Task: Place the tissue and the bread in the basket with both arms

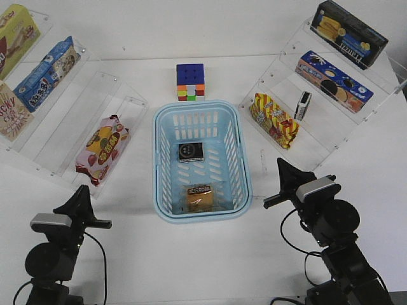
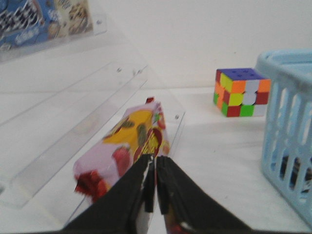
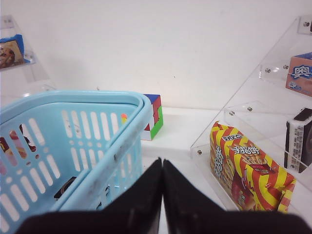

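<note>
The light blue basket [image 1: 236, 166] stands in the middle of the table. The black tissue pack [image 1: 191, 152] lies flat inside it, toward the far half. The wrapped golden-brown bread [image 1: 199, 196] lies inside it near the front wall. My left gripper [image 1: 83, 189] is shut and empty, left of the basket and in front of the red-pink packet [image 2: 124, 151]. My right gripper [image 1: 282, 165] is shut and empty, just right of the basket. The basket wall also shows in the left wrist view [image 2: 287, 126] and the right wrist view [image 3: 78, 136].
A colourful cube [image 1: 191, 82] sits behind the basket. Clear acrylic shelves stand on both sides, the left with the red-pink packet [image 1: 102, 149] and snack boxes, the right with a red-yellow striped packet [image 1: 275, 119], a small black-and-white pack [image 1: 304, 105] and boxes.
</note>
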`<move>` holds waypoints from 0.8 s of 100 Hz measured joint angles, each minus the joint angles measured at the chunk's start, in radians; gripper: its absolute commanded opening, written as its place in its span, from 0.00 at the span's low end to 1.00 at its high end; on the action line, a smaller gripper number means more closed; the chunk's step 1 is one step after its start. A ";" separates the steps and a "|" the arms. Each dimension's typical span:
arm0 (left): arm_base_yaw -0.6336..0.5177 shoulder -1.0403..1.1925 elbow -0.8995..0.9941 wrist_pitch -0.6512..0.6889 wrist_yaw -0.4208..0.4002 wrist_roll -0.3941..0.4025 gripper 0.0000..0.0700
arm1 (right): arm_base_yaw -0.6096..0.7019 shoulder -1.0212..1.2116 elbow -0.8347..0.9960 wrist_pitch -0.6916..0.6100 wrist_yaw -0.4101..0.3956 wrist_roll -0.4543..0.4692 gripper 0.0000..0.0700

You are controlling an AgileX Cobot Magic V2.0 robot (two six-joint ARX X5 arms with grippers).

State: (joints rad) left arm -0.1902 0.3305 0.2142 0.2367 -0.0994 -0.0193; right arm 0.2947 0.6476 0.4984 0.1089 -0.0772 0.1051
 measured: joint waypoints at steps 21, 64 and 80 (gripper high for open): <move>0.088 -0.258 -0.178 -0.095 0.043 -0.017 0.00 | 0.000 0.000 0.000 0.000 0.000 0.000 0.00; 0.149 -0.325 -0.180 -0.249 0.129 -0.021 0.00 | 0.000 -0.001 0.000 0.000 0.000 0.000 0.00; 0.149 -0.325 -0.180 -0.248 0.129 -0.022 0.00 | 0.000 -0.001 0.000 0.000 0.000 0.000 0.00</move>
State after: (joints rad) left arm -0.0414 0.0055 0.0341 -0.0113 0.0299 -0.0410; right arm 0.2947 0.6464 0.4984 0.1093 -0.0772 0.1051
